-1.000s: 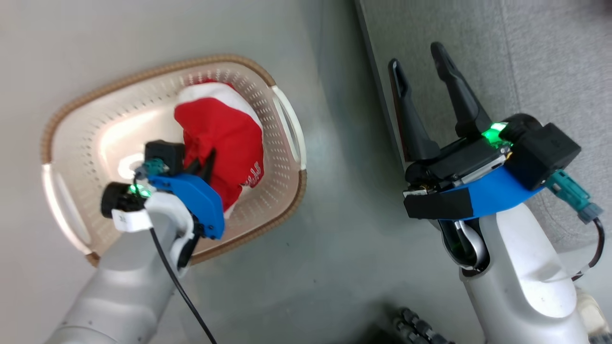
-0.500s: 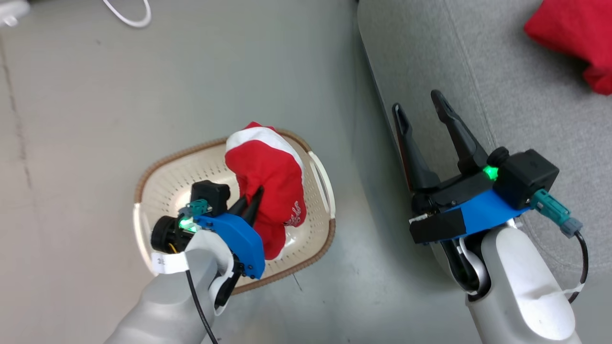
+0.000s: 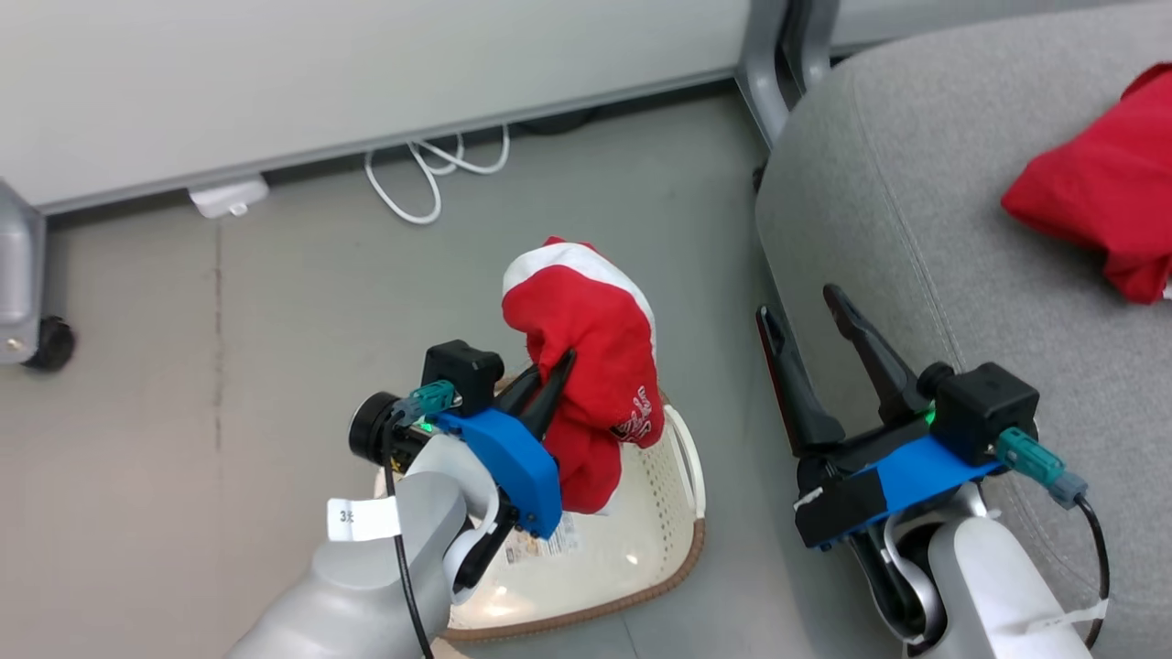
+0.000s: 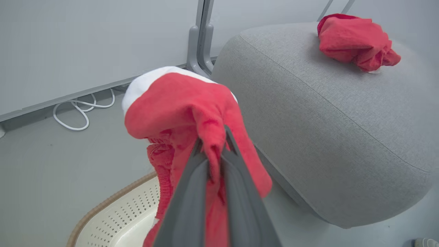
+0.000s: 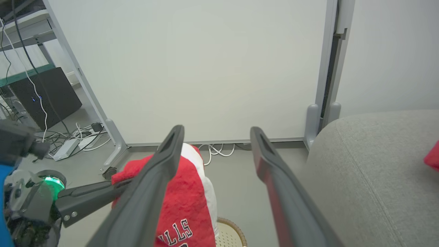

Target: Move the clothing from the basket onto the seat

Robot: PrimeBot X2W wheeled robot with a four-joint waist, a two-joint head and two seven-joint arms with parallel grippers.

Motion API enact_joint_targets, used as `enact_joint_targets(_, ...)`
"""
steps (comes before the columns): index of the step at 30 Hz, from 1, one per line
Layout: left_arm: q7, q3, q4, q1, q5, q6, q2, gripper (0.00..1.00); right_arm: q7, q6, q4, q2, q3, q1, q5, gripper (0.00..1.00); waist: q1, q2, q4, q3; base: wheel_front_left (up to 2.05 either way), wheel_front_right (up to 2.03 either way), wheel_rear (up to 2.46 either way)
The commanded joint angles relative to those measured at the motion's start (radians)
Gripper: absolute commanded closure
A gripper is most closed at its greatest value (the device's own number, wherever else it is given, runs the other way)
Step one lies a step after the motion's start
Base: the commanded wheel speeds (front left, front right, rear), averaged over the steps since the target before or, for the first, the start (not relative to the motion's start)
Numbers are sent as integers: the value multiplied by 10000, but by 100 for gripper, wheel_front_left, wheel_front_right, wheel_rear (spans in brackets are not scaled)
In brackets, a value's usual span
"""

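My left gripper (image 3: 554, 366) is shut on a red garment with white trim and white lettering (image 3: 595, 320), one piece of the clothing. The garment hangs above the cream basket (image 3: 673, 540) on the floor. In the left wrist view the fabric (image 4: 178, 99) is pinched between the left gripper's (image 4: 212, 140) fingers, over the basket rim (image 4: 103, 209). A second red garment (image 3: 1099, 192) lies crumpled on the light-grey seat (image 3: 916, 210). My right gripper (image 3: 798, 307) stands open and holds nothing beside the seat's edge. Its view shows the held garment (image 5: 185, 202) and the seat (image 5: 370, 171).
A pale partition with grey metal legs (image 3: 765, 55) stands behind the basket and seat. White cables (image 3: 430, 174) and a power strip (image 3: 224, 197) lie on the floor by it. A caster foot (image 3: 37, 343) is at the far left.
The head camera has tilted up. My left gripper has lifted the red garment out of the basket, so it now hangs above it. The right gripper stays open.
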Motion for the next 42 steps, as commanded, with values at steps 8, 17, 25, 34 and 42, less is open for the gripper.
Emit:
enact_joint_targets(8,-48,13,-663,-618,418,-9,-126,100,302,5,-64,-9,-19,770,68,0,3,-1,562,-1172,0,0,0)
enact_joint_targets(17,-49,55,-1039,-1143,577,-9,-330,100,619,5,-2,-9,-2,1424,128,0,3,-1,807,-1967,0,0,0)
enact_joint_targets(25,-49,-319,-1161,-1279,403,-9,-480,100,817,5,-65,-9,86,1773,137,0,3,-1,852,-2362,0,0,0)
enact_joint_targets(34,-50,-437,-1256,-1286,303,-9,-521,100,1152,5,159,-37,211,1508,-49,0,3,-1,813,-2231,0,0,0)
enact_joint_targets(42,-48,-557,-1411,-1444,287,-9,-574,100,1069,5,1737,-163,660,53,-177,0,3,-1,848,-2005,0,0,0)
